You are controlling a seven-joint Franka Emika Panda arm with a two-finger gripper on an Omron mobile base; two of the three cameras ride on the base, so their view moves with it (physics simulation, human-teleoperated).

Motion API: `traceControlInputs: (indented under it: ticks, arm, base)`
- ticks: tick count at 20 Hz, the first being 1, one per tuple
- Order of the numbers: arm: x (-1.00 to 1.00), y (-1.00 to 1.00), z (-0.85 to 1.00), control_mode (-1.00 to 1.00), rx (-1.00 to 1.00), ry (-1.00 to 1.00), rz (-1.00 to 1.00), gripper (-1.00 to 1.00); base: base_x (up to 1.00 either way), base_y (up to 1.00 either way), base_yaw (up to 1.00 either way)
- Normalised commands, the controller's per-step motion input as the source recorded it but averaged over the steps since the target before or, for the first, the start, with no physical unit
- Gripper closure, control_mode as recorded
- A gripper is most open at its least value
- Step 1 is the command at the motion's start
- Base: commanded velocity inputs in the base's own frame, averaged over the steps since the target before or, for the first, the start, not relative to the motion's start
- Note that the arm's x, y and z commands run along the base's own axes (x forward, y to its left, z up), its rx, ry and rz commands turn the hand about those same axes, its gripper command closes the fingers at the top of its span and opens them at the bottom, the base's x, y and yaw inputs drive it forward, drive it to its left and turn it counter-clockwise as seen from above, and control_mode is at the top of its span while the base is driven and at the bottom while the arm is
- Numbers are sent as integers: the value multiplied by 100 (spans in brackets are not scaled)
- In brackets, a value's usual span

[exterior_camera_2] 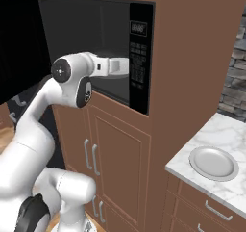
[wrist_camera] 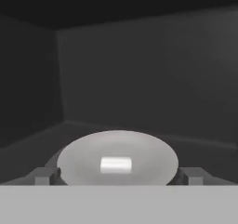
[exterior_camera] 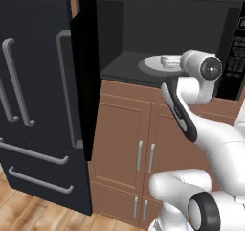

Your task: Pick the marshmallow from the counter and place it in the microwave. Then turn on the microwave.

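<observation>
The marshmallow (wrist_camera: pixel 116 164), a tiny white block, lies on the round white plate (wrist_camera: pixel 83 158) inside the dark cavity of the microwave (exterior_camera: pixel 124 33). My gripper (wrist_camera: pixel 118 175) is open just in front of it, a dark fingertip (wrist_camera: pixel 44 175) showing at each side of the plate, and it holds nothing. The white arm (exterior_camera_2: pixel 108 66) reaches into the cavity from the front. The microwave door (exterior_camera: pixel 86 81) is swung wide open to the left. The keypad and display (exterior_camera_2: pixel 138 58) sit on the microwave's right. The marble counter (exterior_camera_2: pixel 230 127) is at the right.
A black fridge (exterior_camera: pixel 33 105) with long grey handles stands left of the open door. Brown cabinet doors (exterior_camera: pixel 124 139) are below the microwave. A round white plate (exterior_camera_2: pixel 214 162) rests on the counter, with the grey stone wall (exterior_camera_2: pixel 235 77) behind.
</observation>
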Motion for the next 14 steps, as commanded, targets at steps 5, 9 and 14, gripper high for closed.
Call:
traceControlInputs:
  ticks: [5,9,14]
  arm:
    - [-50,24,30,-100,-1,-10,0,-100]
    - [-53,21,23,-100,-1,-8,0,-100]
    - [-57,17,27,-100,0,-6,0,-100]
  base:
    - [0,0,0]
    - [0,0,0]
    - [0,0,0]
